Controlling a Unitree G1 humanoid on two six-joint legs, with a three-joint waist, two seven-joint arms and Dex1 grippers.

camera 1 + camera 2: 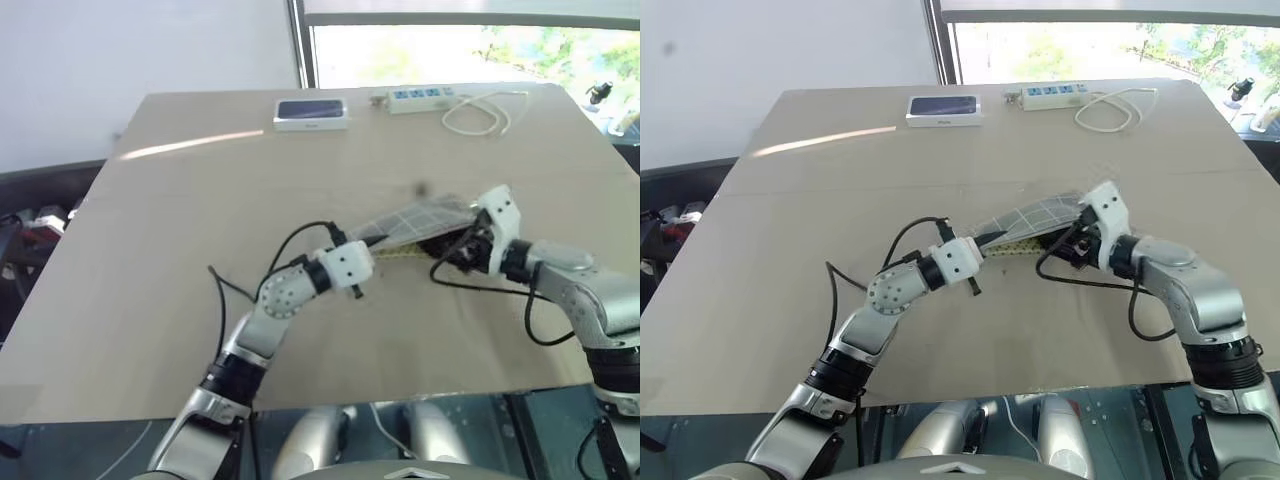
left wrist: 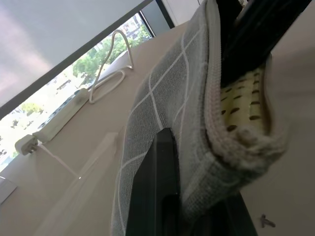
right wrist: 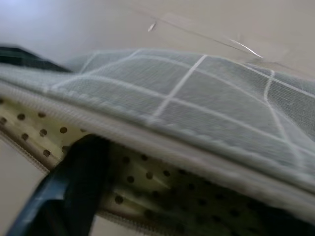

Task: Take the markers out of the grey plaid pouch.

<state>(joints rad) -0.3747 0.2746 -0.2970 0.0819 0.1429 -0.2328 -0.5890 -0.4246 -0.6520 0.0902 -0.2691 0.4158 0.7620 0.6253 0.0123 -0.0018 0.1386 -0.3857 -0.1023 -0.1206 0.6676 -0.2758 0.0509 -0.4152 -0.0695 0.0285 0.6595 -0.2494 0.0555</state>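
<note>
Your left tool (image 1: 372,243) is clenched on the grey plaid pouch (image 1: 420,220), lifted off the bench (image 1: 180,250). Your right tool (image 1: 455,245), fingers spread, reaches into its mouth.

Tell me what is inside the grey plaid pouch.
The grey plaid pouch gapes, showing pale yellow dotted lining and a black finger of the right gripper reaching in. No markers visible; the deeper interior is covered.

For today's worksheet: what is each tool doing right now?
Left tool: shut on the grey plaid pouch.
Right tool: cannot tell; one finger is inside the pouch's mouth.
</note>
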